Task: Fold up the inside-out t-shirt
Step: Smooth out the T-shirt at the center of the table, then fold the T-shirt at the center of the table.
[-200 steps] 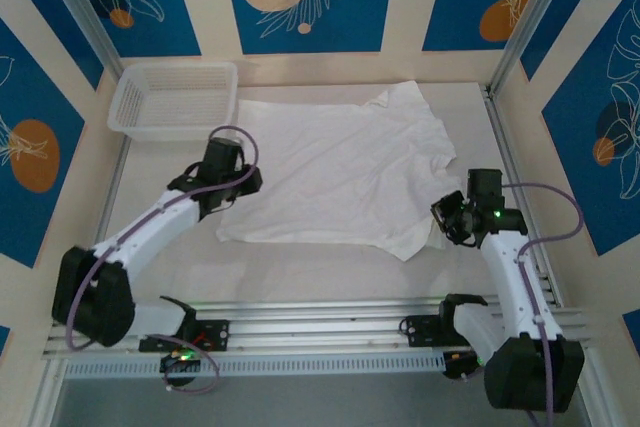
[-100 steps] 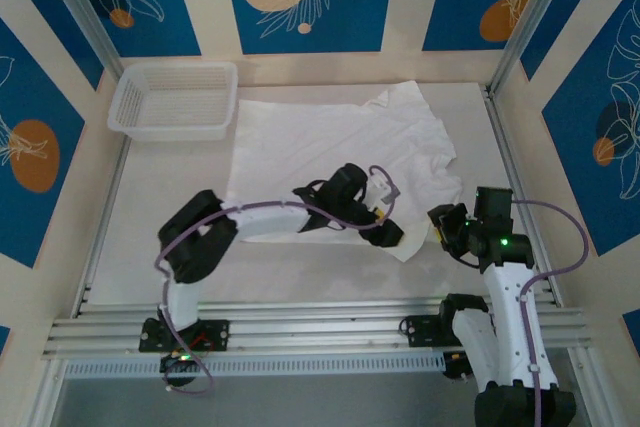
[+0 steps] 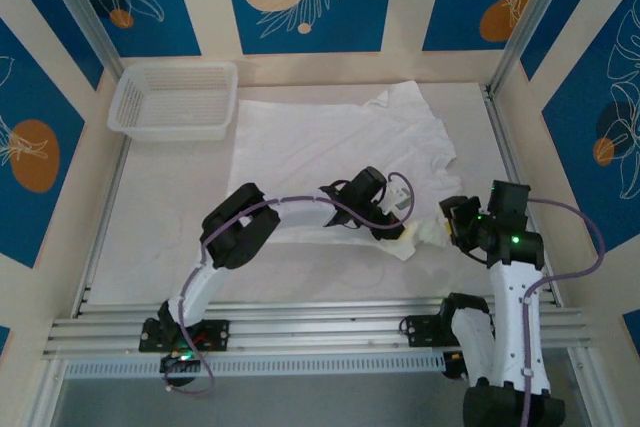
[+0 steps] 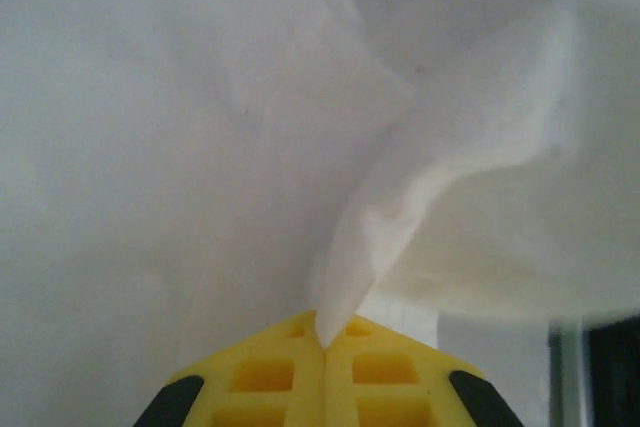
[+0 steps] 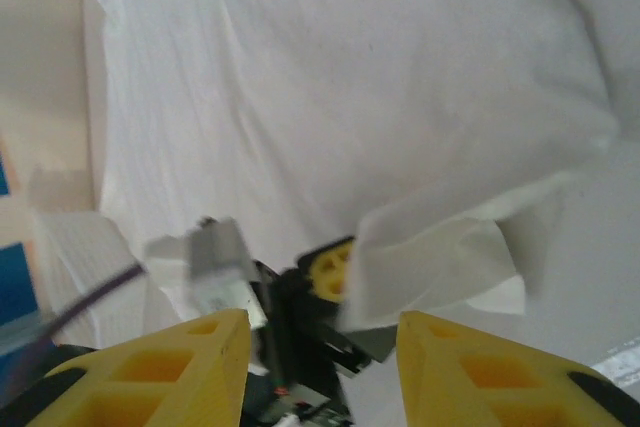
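Observation:
The inside-out t-shirt (image 3: 330,147) lies spread flat and white across the far middle of the table. My left arm reaches across it to its near right corner. There my left gripper (image 3: 398,227) is shut, and in the left wrist view a fold of the shirt (image 4: 430,207) rises out from between its yellow fingertips (image 4: 290,367). My right gripper (image 3: 447,225) hovers just right of that corner. It stands open (image 5: 322,325) with nothing between its fingers. The left gripper (image 5: 325,272) and the lifted shirt corner (image 5: 440,257) lie right ahead of it.
A white mesh basket (image 3: 175,99) stands at the far left corner, apart from the shirt. Metal rails run along the right side (image 3: 505,157) and the near edge (image 3: 320,322). Bare tabletop (image 3: 160,207) lies left of the shirt and in front of it.
My left arm has swung from the shirt's left edge across to its near right corner and shut on the cloth. My right gripper has opened and shifted slightly.

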